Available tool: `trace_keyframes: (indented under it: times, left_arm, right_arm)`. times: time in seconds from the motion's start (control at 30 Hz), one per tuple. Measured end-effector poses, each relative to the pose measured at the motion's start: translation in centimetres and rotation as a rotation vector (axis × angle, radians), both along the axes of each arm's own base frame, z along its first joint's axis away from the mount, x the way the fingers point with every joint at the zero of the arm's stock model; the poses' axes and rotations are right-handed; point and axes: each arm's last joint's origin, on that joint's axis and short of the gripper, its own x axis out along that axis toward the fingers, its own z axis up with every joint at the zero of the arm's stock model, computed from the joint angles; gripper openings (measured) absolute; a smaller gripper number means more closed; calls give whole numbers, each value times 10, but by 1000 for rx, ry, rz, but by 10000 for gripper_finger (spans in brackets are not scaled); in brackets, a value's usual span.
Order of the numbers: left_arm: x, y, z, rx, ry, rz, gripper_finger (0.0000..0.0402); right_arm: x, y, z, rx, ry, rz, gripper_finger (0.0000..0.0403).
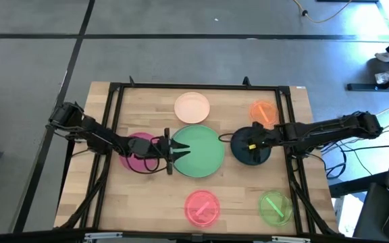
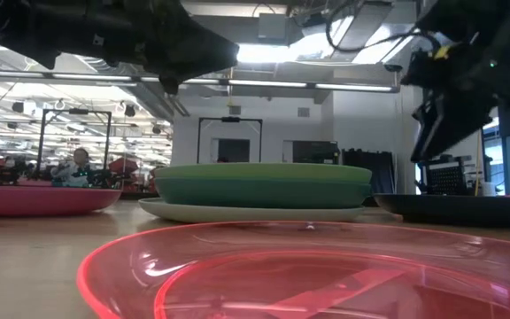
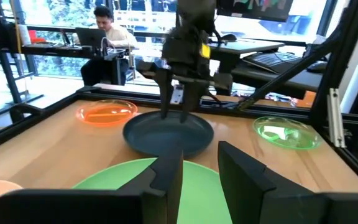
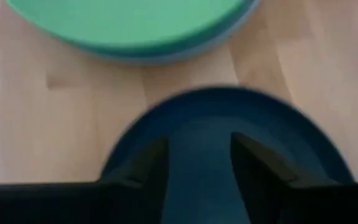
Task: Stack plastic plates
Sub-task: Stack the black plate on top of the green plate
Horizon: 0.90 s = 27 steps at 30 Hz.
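Note:
A light green plate lies on top of a stack at the table's middle, with a pale blue-grey plate under it. My left gripper is open and hovers over the stack's left rim, above the green plate. A magenta plate lies under the left arm. My right gripper is open and hovers over the left part of a dark navy plate, which lies flat on the table and shows in the right wrist view.
A peach plate and an orange plate lie at the far side. A pink plate and a lime plate lie at the near side. A black frame borders the table. A person sits in the room beyond.

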Motion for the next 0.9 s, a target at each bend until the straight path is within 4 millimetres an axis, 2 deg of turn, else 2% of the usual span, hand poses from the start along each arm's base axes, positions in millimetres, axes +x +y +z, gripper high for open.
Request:
trace_keyframes:
  times: [0.2,0.43,0.67,0.9]
  left_arm:
    - [2,9,0,1,1,27,94]
    - [3,15,-3,-17,33,-2,94]
    - [3,13,-5,-25,52,-8,94]
    - [2,13,-5,-23,51,15,94]
  right_arm:
    - [3,0,-8,23,57,-42,205]
    - [-1,0,-11,23,110,-65,202]
    - [-1,0,-12,52,102,-94,202]
    - [-4,2,-22,125,106,-96,202]
